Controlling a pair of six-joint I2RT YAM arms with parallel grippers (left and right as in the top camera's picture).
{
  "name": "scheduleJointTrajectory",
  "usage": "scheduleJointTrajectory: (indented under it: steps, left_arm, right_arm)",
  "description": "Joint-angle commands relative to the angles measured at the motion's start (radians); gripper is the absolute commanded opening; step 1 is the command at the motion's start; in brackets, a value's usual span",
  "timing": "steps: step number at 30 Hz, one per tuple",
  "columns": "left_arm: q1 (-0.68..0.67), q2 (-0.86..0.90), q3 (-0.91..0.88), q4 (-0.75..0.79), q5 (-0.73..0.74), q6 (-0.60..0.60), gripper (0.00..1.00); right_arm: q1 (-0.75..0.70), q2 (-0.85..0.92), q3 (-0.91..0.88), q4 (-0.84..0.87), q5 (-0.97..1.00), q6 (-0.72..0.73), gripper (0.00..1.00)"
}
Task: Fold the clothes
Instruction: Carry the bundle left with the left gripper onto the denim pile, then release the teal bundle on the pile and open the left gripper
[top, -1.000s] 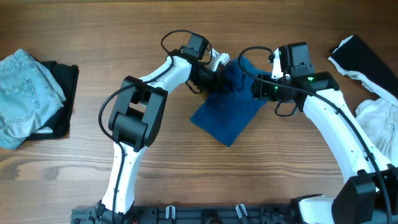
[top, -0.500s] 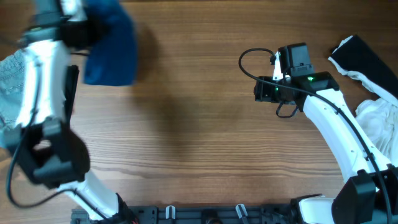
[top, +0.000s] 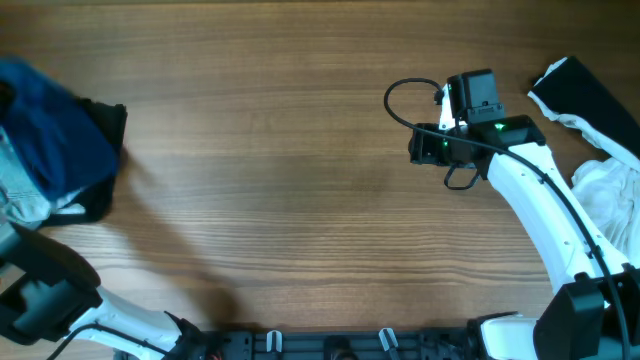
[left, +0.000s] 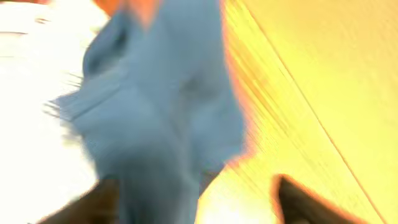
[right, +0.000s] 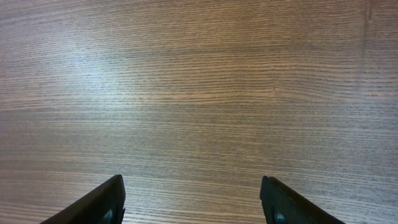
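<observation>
A dark blue folded cloth (top: 48, 125), blurred by motion, lies at the far left on top of a pile made of a light denim piece (top: 20, 200) and a black garment (top: 103, 150). In the left wrist view the blue cloth (left: 168, 106) fills the middle. My left gripper (left: 193, 186) shows two dark fingers (left: 298, 202) wide apart, open, with the cloth hanging beside the left one. The right gripper (right: 193, 193) is open over bare wood and holds nothing. From overhead the right gripper (top: 420, 146) sits right of centre.
Unfolded clothes lie at the right edge: a black garment (top: 585, 95) and a white one (top: 612, 190). The left arm's lower link (top: 40, 300) stands at the bottom left corner. Brown wooden table (top: 280, 190) stretches between the two piles.
The left arm swung from the table's centre to the far left, carrying the blue cloth onto the pile, and its jaws went from shut to open. The right arm has not moved.
</observation>
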Motion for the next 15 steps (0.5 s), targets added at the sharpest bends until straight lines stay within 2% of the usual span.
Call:
scheduleJointTrajectory:
  steps: [1,6,10,13,14,15]
  left_arm:
    - [0.055,-0.01,0.017,-0.013,0.012,-0.014,1.0]
    - [0.116,-0.01,0.017,-0.019,0.017,-0.095,1.0]
    - [0.119,-0.01,0.017,-0.003,0.093,-0.094,1.0]
    - [0.081,-0.01,0.017,0.023,0.185,-0.074,0.95]
    - [0.067,-0.01,0.017,0.027,0.215,-0.058,0.83]
    - [0.038,-0.009,0.017,0.029,0.233,-0.037,0.51]
  right_arm:
    - [-0.003,-0.004,0.012,-0.003,0.021,-0.001,0.7]
    - [-0.003,-0.004,0.012,-0.006,0.021,-0.006,0.71]
    - [-0.003,-0.004,0.012,-0.003,0.021,-0.005,0.71]
    - [-0.003,-0.004,0.012,-0.003,0.021,-0.005,0.71]
    - [-0.003,-0.004,0.012,-0.003,0.021,-0.005,0.71]
    - [-0.003,-0.004,0.012,-0.003,0.02,-0.005,0.71]
